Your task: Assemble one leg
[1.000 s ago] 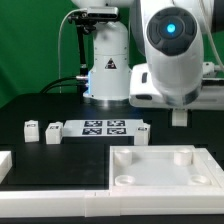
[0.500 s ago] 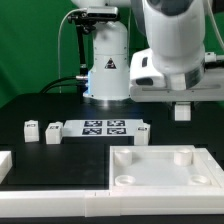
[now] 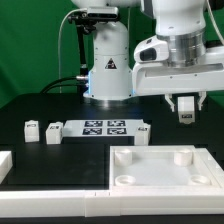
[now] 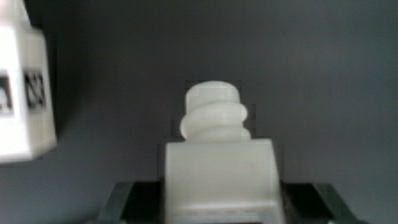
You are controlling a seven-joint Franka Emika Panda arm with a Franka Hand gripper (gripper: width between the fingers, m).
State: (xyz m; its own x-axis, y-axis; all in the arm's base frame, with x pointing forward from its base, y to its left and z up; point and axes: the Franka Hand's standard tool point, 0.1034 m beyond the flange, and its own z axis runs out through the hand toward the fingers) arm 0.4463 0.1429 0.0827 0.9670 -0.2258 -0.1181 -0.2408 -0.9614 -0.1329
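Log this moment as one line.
gripper: shut on leg | leg: in the air, off the table | white panel: flat on table, lower in exterior view | leg seated: not yet

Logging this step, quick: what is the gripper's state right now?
Gripper: closed, jaws clamped on the leg, which is lifted off the table.

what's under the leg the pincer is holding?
The leg hangs in the pincer above bare black table. The wrist view shows only dark surface around its tip. The spot directly beneath is covered by the leg itself.
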